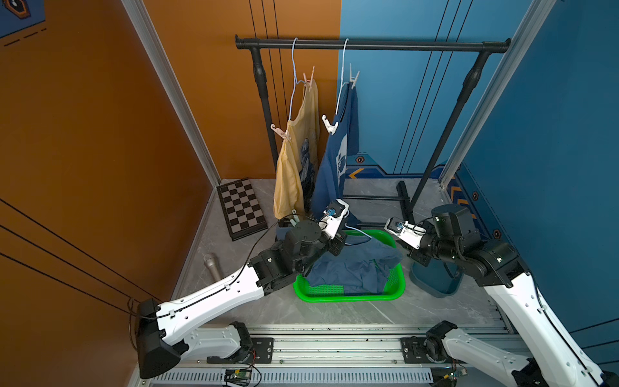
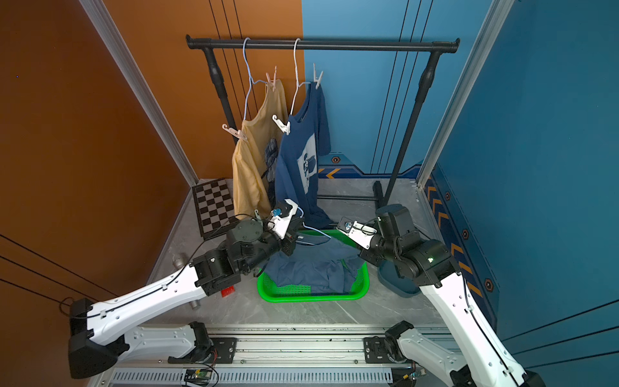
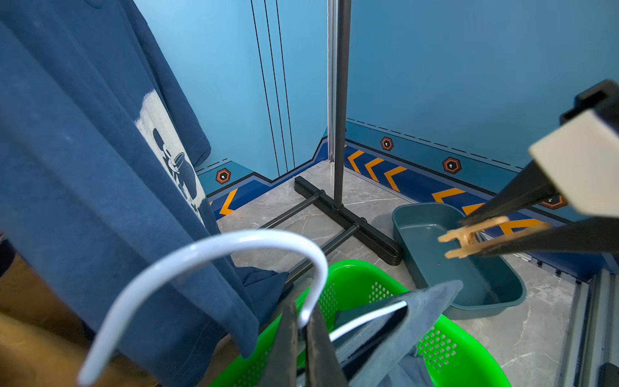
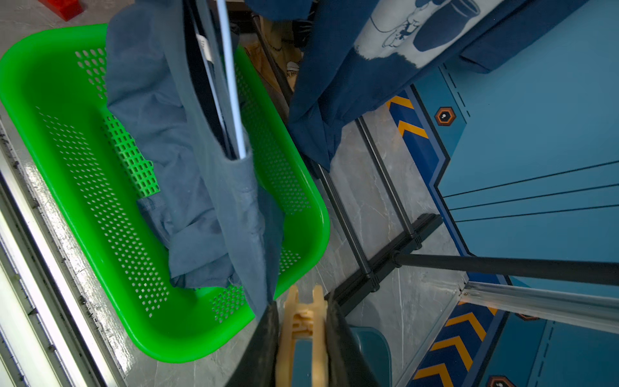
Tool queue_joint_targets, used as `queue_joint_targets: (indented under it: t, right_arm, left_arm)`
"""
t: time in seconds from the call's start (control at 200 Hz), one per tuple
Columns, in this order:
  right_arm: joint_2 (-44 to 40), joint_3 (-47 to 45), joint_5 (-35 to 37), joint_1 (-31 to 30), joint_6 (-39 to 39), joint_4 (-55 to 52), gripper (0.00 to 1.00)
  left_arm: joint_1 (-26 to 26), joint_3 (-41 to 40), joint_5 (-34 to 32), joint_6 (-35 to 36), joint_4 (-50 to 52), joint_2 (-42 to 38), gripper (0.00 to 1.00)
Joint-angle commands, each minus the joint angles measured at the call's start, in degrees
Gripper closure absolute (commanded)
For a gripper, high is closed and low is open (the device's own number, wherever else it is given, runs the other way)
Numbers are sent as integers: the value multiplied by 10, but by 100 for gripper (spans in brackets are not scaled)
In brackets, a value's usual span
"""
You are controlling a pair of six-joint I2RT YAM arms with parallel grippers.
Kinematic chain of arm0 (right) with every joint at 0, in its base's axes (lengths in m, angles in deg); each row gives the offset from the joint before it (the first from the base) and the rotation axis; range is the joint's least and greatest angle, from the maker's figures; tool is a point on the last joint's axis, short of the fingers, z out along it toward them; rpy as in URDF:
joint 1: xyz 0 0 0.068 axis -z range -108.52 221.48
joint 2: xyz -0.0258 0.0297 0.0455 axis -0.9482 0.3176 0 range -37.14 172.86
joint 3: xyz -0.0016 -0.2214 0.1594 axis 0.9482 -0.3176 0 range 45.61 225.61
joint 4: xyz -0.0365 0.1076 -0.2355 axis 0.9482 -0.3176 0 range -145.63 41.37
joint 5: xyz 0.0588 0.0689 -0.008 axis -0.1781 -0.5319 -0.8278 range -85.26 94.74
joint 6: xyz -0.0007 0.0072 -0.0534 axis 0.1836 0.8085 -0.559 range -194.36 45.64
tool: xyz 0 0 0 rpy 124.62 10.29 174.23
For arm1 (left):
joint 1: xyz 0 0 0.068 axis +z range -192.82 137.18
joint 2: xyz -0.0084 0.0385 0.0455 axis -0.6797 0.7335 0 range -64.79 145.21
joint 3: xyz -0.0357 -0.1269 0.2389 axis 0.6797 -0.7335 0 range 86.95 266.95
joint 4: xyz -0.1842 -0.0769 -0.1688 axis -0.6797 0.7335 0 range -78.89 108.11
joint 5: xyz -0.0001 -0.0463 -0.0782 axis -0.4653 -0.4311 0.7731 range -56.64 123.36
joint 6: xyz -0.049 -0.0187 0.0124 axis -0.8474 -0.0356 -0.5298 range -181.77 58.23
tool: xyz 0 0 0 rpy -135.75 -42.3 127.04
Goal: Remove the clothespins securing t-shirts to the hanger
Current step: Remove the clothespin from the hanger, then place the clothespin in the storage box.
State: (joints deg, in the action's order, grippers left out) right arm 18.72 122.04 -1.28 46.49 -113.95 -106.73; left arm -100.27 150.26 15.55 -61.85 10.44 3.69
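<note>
A pale yellow t-shirt and a navy t-shirt hang on hangers from the rack. Two pink clothespins grip the yellow one. White clothespins grip the navy one. My left gripper is shut on the neck of a white hanger. This hanger carries the slate blue t-shirt, which sags into the green basket. My right gripper is shut on a yellow clothespin, clear of the shirt and above the teal bin.
The black rack bar spans the back; its foot lies on the floor behind the basket. A chessboard lies by the left wall. A silver cylinder and a red block lie under my left arm.
</note>
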Motion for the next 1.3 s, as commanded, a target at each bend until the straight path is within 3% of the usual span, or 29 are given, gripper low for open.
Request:
queue_joint_targets:
  t: [0.0,0.155,0.501,0.681,1.291]
  right_arm:
    - [-19,-11,-16,46,6,-14,75]
    - [-34,-46,-34,151,-20,-11,75]
    - [-35,-201,92,238,-49,59,75]
    - [-28,-237,104,297,-11,132,74]
    - [142,-315,99,318,28,226,66]
  left_arm:
    - [-6,2,9,-13,-27,6,100]
    - [-12,5,14,-15,-28,13,100]
    - [-28,10,22,-16,-27,27,100]
    - [-36,14,5,-30,-24,28,100]
    - [-39,46,26,-19,-21,38,100]
